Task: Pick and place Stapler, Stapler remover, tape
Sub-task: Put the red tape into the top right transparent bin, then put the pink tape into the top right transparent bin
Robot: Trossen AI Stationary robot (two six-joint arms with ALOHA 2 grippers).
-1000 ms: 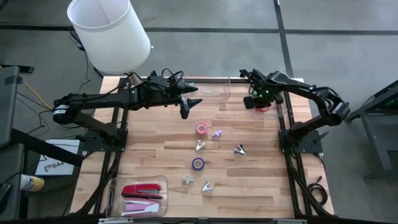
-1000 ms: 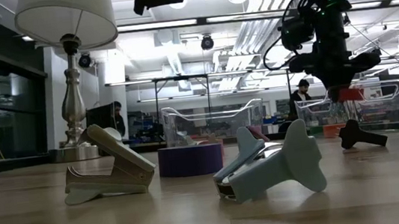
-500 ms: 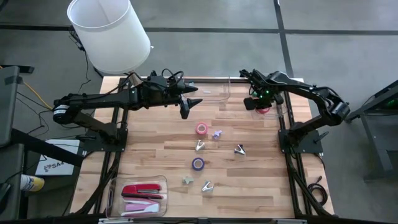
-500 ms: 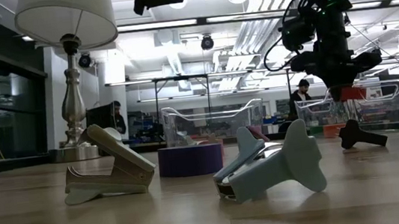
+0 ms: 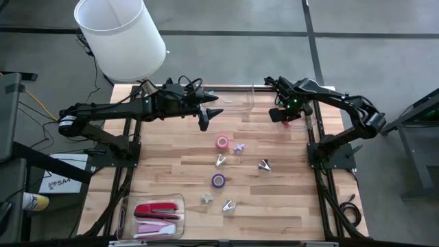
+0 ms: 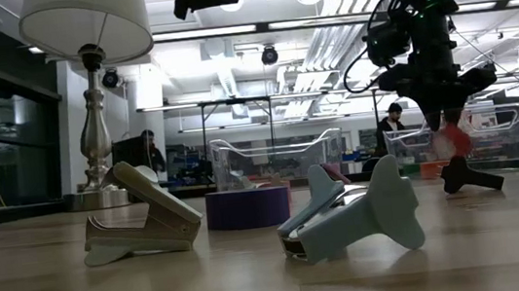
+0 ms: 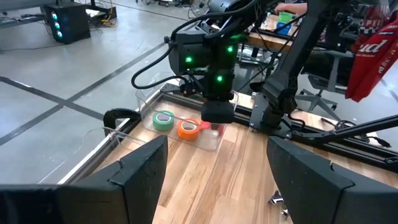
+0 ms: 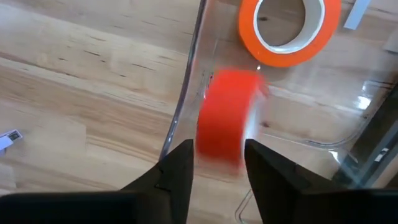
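My right gripper (image 8: 217, 171) hangs open over the clear tray (image 5: 305, 118) at the table's far right. A red tape roll (image 8: 227, 118) shows blurred just beyond its fingertips, by the tray's near wall; in the low view the red tape roll (image 6: 450, 138) sits below the right gripper (image 6: 440, 110). An orange roll (image 8: 289, 28) lies flat in the tray, and the left wrist view adds a green roll (image 7: 164, 119). A pink roll (image 5: 222, 142) and a purple roll (image 5: 218, 180) lie flat mid-table. My left gripper (image 5: 208, 114) hovers open over the far centre.
Several staple removers (image 5: 221, 160) (image 5: 264, 165) (image 5: 228, 204) lie scattered mid-table. Red and pink staplers lie in a clear tray (image 5: 123, 216) at the near left. Another clear tray (image 5: 236, 101) stands at the far centre. A lamp (image 5: 120, 38) stands at the far left corner.
The red tape roll, held up between my right gripper's fingers in the earlier frames, has come out of them and now shows lower and blurred, dropping toward the tray. The right arm has stayed over the tray.
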